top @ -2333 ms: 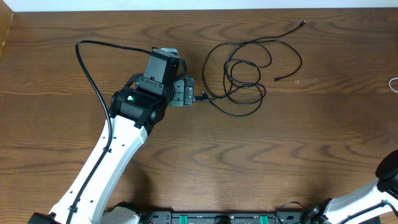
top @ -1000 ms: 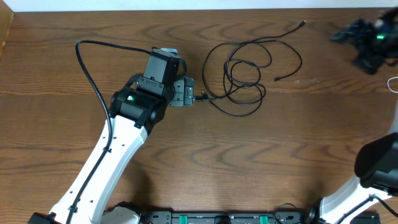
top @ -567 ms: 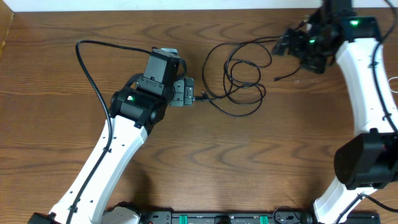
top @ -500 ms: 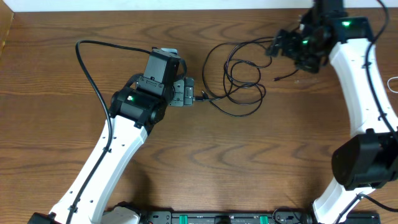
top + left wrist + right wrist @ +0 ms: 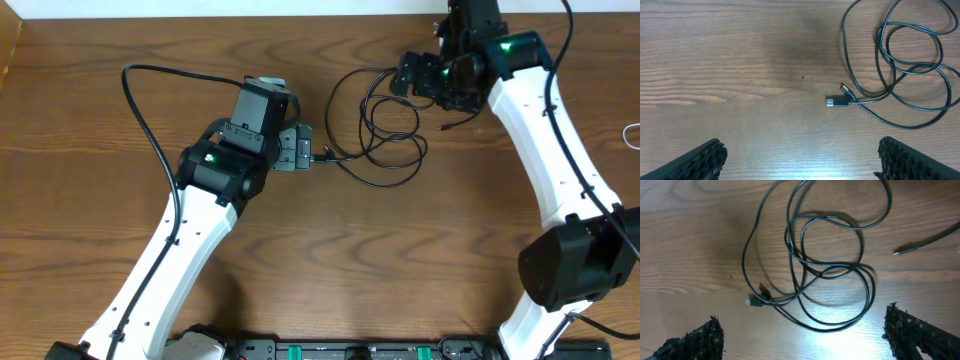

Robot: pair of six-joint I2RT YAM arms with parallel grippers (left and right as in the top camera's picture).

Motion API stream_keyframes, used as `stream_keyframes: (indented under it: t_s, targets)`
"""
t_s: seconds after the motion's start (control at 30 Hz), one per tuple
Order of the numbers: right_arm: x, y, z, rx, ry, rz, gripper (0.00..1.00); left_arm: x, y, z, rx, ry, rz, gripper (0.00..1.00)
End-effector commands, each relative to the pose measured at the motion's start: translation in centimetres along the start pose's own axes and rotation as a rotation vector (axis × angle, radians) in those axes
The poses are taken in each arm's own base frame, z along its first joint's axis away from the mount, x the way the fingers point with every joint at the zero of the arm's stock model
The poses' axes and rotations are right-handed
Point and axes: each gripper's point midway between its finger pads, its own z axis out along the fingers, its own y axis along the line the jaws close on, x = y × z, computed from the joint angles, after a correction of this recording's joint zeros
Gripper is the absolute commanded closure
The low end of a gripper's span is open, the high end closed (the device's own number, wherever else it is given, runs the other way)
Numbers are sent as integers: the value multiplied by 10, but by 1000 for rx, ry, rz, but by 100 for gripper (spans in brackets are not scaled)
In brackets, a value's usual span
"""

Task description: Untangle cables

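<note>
A tangled black cable (image 5: 796,254) lies looped on a wooden table (image 5: 450,260). The left gripper (image 5: 800,145), jaws wide apart and empty, faces its plug (image 5: 836,102); the right gripper (image 5: 802,316), equally wide and empty, hovers over the loops.

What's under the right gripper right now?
Its wrist view shows the tangled black cables on bare wooden table, one plug at lower left. Overhead, the right gripper hides part of the top loop.
</note>
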Motion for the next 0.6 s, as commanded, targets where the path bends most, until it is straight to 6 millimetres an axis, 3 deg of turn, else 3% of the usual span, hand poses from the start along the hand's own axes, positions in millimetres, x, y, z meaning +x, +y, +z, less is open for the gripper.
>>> stream_keyframes:
  t_s: [0.0,0.33,0.47,0.57]
  targets:
    - [2,6,3,18,-13,-6,1,1,0,2,1,10,-4,2]
    - [-7,17,16,48,-80,2,1,1,0,2,1,10,-4,2]
    - [-12,17,39,58,-87,69,1,1,0,2,1,10,-4,2]
    - [-7,14,70,71,-52,178,2,1,0,2,1,10,-4,2]
